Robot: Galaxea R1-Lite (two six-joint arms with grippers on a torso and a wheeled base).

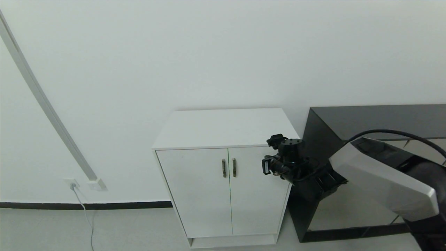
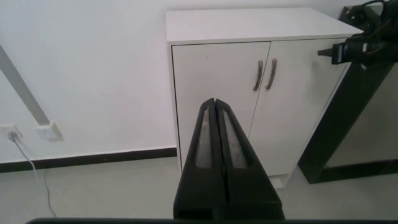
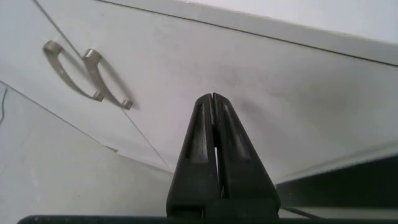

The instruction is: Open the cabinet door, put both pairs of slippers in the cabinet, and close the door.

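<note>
The white cabinet [image 1: 223, 127] stands against the wall with both doors closed. Its two metal handles [image 1: 229, 168] sit side by side at the middle seam. My right gripper [image 1: 266, 166] is shut and empty, held close in front of the upper part of the right door [image 1: 256, 195], to the right of the handles [image 3: 87, 74]. In the right wrist view its fingertips [image 3: 212, 97] are pressed together, pointing at the door panel. My left gripper [image 2: 214, 101] is shut on nothing, well back from the cabinet [image 2: 249, 25], facing the left door [image 2: 214, 74].
A dark, glossy piece of furniture [image 1: 366, 118] stands right beside the cabinet's right side. A wall socket with a hanging cable [image 1: 72, 184] and a slanting cable duct [image 1: 41, 101] are on the wall to the left. Bare floor [image 1: 122, 226] lies left of the cabinet.
</note>
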